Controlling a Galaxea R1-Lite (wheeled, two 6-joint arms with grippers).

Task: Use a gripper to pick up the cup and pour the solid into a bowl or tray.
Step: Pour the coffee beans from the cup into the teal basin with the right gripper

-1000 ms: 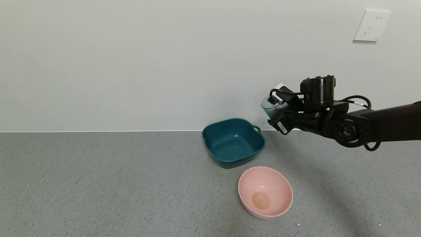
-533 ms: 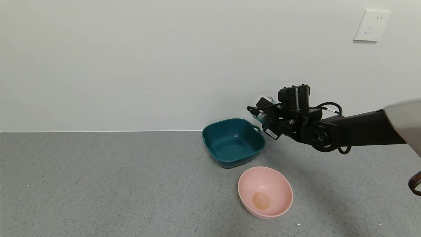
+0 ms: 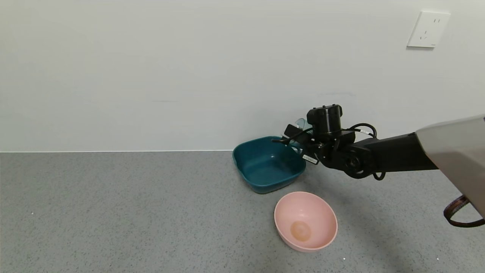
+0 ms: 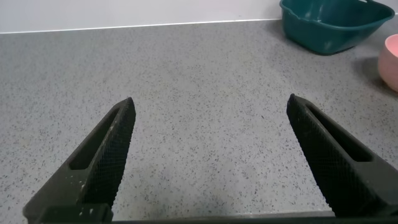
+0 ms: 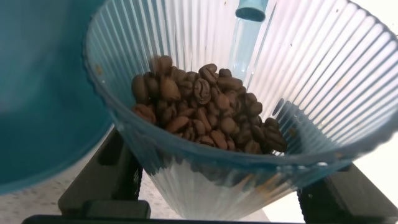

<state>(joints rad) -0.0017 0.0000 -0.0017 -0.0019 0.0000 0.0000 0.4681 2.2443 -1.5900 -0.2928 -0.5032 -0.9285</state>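
— Looking right of centre, what do you see on the bench?
— Your teal basin sits by the wall, a pink bowl just below it in frame.
— Where's your right gripper?
— Over the basin's upper-right corner, fingers clamped around the cup, which is tilted toward the basin.
— And the beans?
— Piled inside the cup.
— Your left gripper?
— Well above bare bench, out of the head view, fingers spread wide.
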